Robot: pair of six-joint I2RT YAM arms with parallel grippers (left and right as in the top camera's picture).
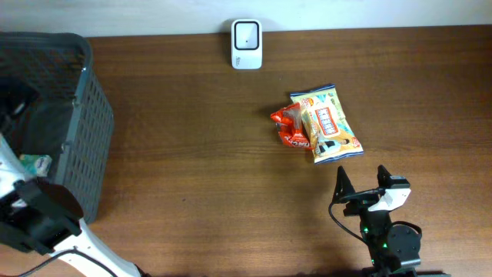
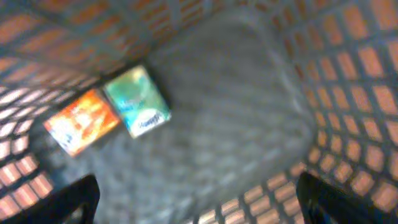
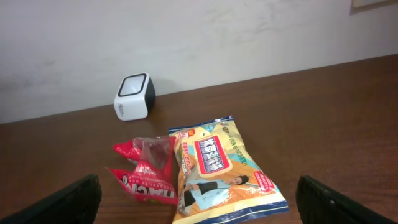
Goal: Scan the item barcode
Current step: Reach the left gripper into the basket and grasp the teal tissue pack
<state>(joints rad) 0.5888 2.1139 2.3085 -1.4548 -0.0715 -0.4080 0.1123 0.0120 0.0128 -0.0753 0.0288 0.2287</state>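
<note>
packets (image 2: 137, 102) in basket (image 1: 86, 100), snack bags (image 1: 327, 123) before scanner (image 1: 247, 44)

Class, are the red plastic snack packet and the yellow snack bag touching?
Touching. Right wrist view shows the yellow snack bag overlapping one edge of the red plastic snack packet.

The table (image 1: 192, 138) carries a yellow snack bag (image 3: 214, 168) just ahead of the right hand (image 1: 361, 183), a red packet (image 3: 146, 171) touching, perhaps under, its left edge, a white scanner (image 3: 134, 96) farther ahead, and a dark mesh basket (image 1: 92, 131) far left
</note>
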